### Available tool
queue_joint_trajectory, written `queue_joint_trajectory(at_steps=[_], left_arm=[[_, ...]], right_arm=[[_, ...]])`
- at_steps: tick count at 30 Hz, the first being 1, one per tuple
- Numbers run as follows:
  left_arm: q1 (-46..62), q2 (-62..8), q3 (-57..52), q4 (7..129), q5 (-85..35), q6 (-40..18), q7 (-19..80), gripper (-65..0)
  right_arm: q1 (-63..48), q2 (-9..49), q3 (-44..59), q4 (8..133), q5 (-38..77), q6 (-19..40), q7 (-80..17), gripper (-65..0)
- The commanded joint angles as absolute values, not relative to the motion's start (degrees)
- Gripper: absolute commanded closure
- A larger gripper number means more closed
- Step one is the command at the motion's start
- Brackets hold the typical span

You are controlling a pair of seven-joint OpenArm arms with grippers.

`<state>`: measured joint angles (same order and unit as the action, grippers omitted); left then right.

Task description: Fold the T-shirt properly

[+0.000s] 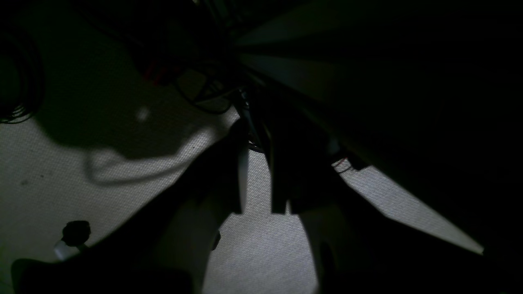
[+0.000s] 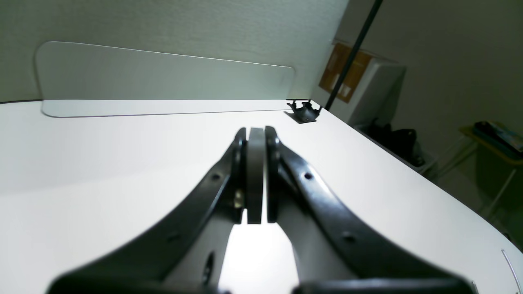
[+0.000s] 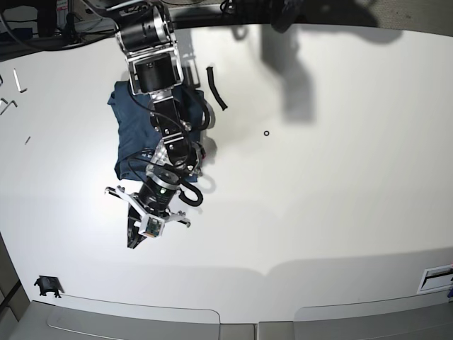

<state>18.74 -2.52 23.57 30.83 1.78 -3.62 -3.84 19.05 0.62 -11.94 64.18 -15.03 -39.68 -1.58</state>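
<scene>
The T-shirt, dark navy, lies bunched into a compact shape at the table's left rear, partly hidden under the right arm. My right gripper sits past the shirt's near edge, over bare white table and apart from the cloth. Its pads press flat together with nothing between them. My left gripper shows only in the dark left wrist view. Its fingers stand a little apart with grey carpet showing through the gap, and they hold nothing. The shirt is in neither wrist view.
A black strip and a small ring lie on the table right of the shirt. A black clip sits at the front left corner. Clear panels line the front edge. Small metal pieces lie at far left.
</scene>
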Motion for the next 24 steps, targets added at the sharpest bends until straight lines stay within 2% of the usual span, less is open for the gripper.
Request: queue_joint_trajectory(at_steps=[1,11,24], left_arm=[[19.38,-2.09,23.66,31.09,1.91,-4.21,-4.36,-8.1],[19.38,-2.09,23.66,31.09,1.91,-4.23,-4.36,-8.1],[19.38,-2.09,23.66,31.09,1.91,-4.21,-4.36,-8.1]], right_arm=[[20.8,0.47,-11.99,65.19,-16.58,-40.0,0.01,0.0],[20.8,0.49,-11.99,65.19,-22.46,-40.0,0.19,0.0],[20.8,0.49,-11.97,65.19,-22.59,-40.0,0.21,0.0]])
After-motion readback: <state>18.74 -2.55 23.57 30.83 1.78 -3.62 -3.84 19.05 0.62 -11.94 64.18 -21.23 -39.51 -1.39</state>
